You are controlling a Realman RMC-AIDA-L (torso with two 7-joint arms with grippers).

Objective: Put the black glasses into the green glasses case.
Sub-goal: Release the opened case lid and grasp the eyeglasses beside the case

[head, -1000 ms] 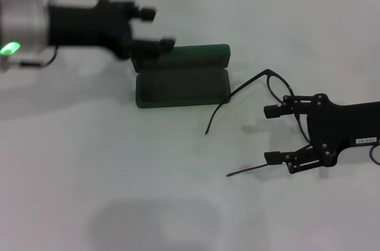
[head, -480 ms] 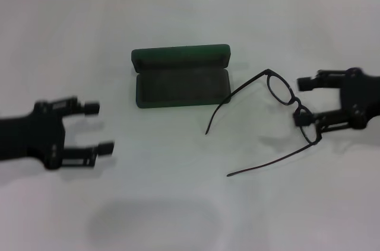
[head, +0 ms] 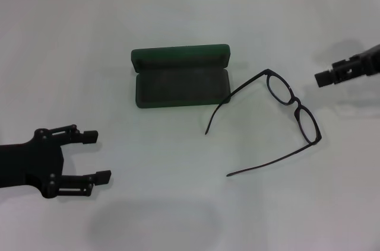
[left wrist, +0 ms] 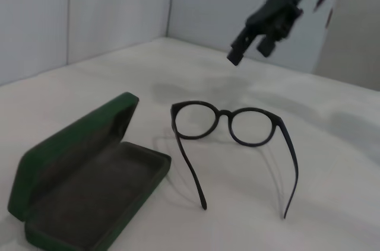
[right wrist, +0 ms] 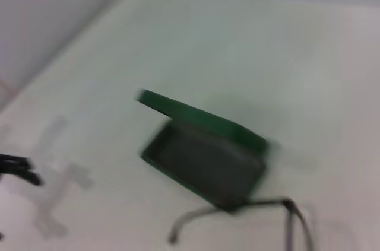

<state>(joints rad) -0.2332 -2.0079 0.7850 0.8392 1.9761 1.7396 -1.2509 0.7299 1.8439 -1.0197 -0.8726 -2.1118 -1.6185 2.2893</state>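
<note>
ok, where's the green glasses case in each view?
Head view: green glasses case upper centre, open, lid standing at the far side.
Left wrist view: lower left, open.
Right wrist view: centre, open.
Shared landmark: the black glasses lie unfolded on the table beside it.

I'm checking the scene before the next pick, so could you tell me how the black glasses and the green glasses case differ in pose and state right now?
The green glasses case is open, lid tipped up behind its grey-lined tray; the black glasses are unfolded, both temple arms spread. The case is a hollow box, while the glasses are a thin frame. The case sits near the table's middle; the glasses lie to its right, one temple arm close to the case's corner. Both rest on the white table, held by neither gripper.
</note>
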